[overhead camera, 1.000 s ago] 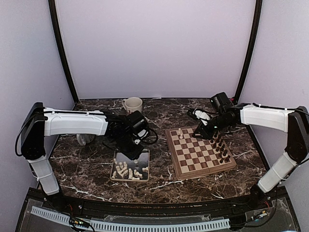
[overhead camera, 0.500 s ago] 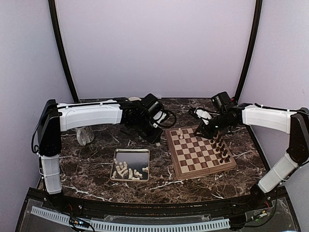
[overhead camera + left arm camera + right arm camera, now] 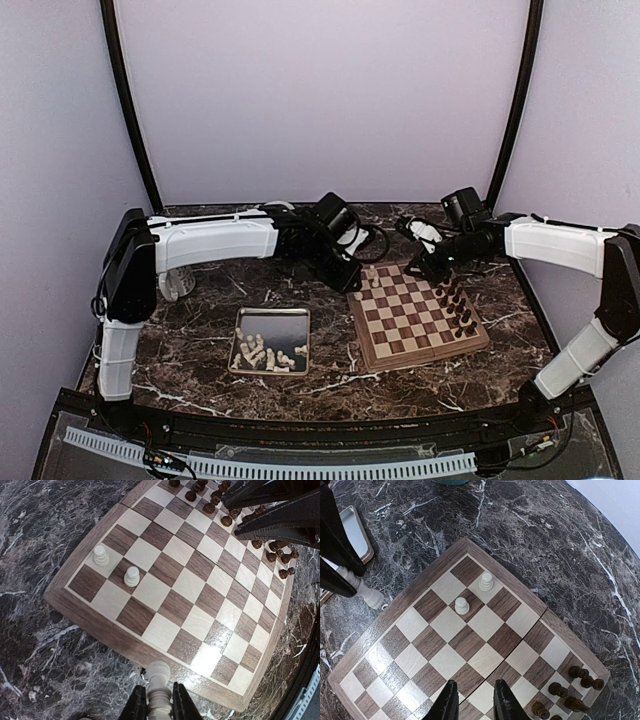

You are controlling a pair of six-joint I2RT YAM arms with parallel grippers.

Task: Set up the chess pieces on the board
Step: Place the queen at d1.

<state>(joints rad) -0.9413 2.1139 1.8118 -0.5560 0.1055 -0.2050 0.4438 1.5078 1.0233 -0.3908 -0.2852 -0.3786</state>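
Two arms, two tools. The left tool [image 3: 158, 692] is clamped on one cream piece [image 3: 159, 674], which hangs at the left edge of the board [image 3: 418, 322], close to its far-left corner. In the right wrist view that piece lies tilted, base end toward the board. The right tool [image 3: 475, 685] hovers over the far part of the board with its jaws a little apart and nothing between them.

One board, square, with light and dark brown checks and a brown border. It sits right of centre, turned slightly askew. Two cream pieces stand on it in the far-left corner area: a rook-like one [image 3: 101, 555] on a light square and a pawn [image 3: 131, 576] on the dark square next to it, both upright and apart. The dark pieces [image 3: 458, 305] stand in two rows along the board's right side, too small to count.

One silver tray [image 3: 272, 318] lies left of the board, well apart from it. A loose heap of cream pieces [image 3: 265, 353] fills its near half, and the number can't be made out. One clear glass [image 3: 175, 283] stands on the far left, behind the left arm.

The tabletop [image 3: 200, 372] is dark brown marble pattern with white veins. Plain pale lilac walls close it in on three sides, with two black poles [image 3: 125, 110] at the back corners.
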